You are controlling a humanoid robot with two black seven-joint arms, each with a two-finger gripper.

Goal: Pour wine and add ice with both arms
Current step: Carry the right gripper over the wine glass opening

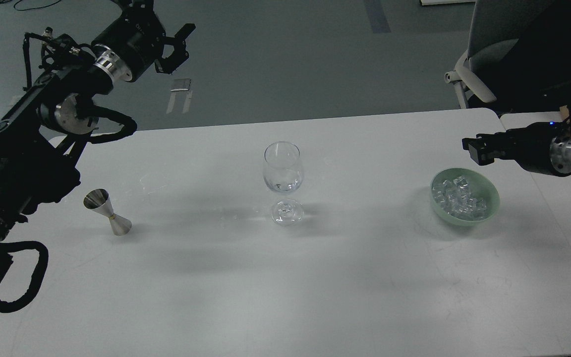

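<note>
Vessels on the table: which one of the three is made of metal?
The jigger, standing at the table's left side. It is shiny steel and hourglass-shaped; the wine glass is clear, the bowl is pale green.

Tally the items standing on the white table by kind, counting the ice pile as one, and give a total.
Wine glass: 1
Metal jigger: 1
Green bowl: 1
Ice pile in the bowl: 1
Total: 4

Both arms are black and jointed — silver rings, round silver joint caps, looping black cables; a small blue light glows on the right one.
</note>
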